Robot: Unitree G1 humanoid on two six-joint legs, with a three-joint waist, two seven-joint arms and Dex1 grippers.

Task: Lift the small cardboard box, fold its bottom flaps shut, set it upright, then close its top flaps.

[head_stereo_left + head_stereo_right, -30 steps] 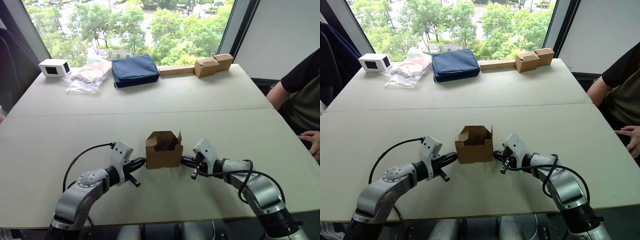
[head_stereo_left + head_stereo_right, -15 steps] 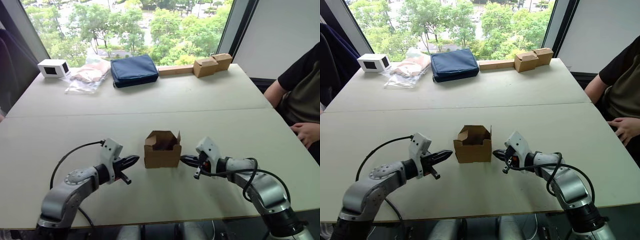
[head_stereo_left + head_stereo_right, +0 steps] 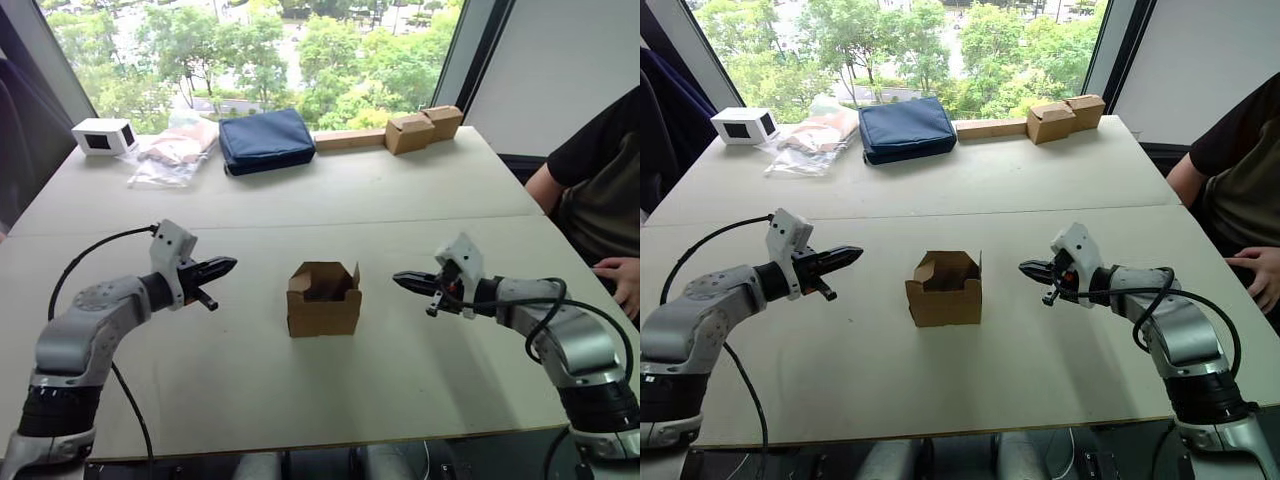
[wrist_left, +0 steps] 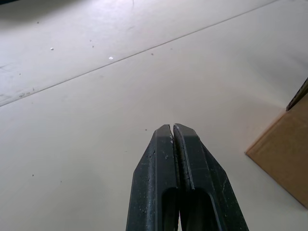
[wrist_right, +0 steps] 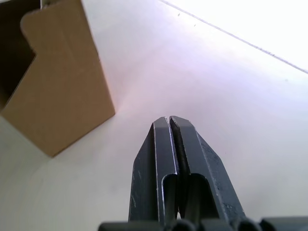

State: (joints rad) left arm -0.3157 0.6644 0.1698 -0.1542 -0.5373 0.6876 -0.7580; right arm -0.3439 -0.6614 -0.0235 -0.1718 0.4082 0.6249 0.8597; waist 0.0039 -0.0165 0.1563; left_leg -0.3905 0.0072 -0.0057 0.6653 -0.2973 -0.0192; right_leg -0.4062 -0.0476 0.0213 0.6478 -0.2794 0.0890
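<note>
From the head views, both arms have pulled back: the left gripper (image 3: 222,266) and right gripper (image 3: 403,281), a second ago just beside the small cardboard box (image 3: 324,299), now flank it well apart. The box stands upright between them, its top flaps (image 3: 931,270) still raised, so closing them remains.

Left wrist view: the fingers (image 4: 166,159) are pressed together, empty, box ahead and off to one side.

Right wrist view: fingers (image 5: 166,149) likewise closed, holding nothing, box ahead.
</note>
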